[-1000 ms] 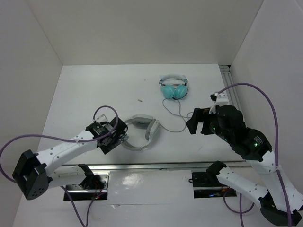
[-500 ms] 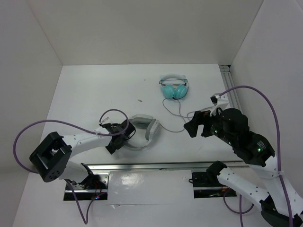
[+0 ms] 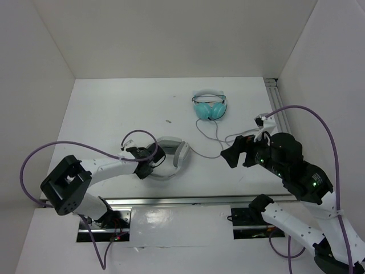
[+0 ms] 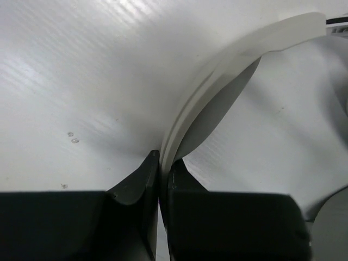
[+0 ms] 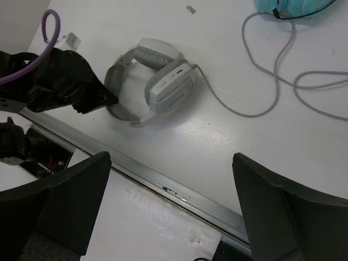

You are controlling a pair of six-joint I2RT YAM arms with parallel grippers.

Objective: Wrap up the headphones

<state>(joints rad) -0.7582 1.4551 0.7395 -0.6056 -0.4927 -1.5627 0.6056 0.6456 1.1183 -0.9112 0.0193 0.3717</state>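
The light-grey headphones [image 3: 178,155] lie flat on the white table, left of centre, with the earcups [image 5: 169,87] folded in. Their thin grey cable [image 3: 212,157] snakes right and up toward the back. My left gripper [image 3: 150,163] is at the left curve of the headband [image 4: 217,70]. Both black fingers [image 4: 142,179] are pressed onto the headband's thin edge, so the left gripper [image 4: 159,163] is shut on it. My right gripper [image 3: 232,154] hovers to the right of the headphones, open and holding nothing. In its wrist view the right gripper [image 5: 171,163] looks down on the headphones [image 5: 147,81] and cable [image 5: 255,111].
Smaller teal headphones [image 3: 209,107] sit at the back, where the cable's loops end beside them [image 5: 293,6]. A metal rail [image 3: 188,200] runs along the near table edge and another [image 3: 279,108] along the right wall. A small speck [image 3: 169,121] lies behind the grey headphones.
My left gripper slid right to the headband and closed on it. The right arm drifted slightly and stayed open.
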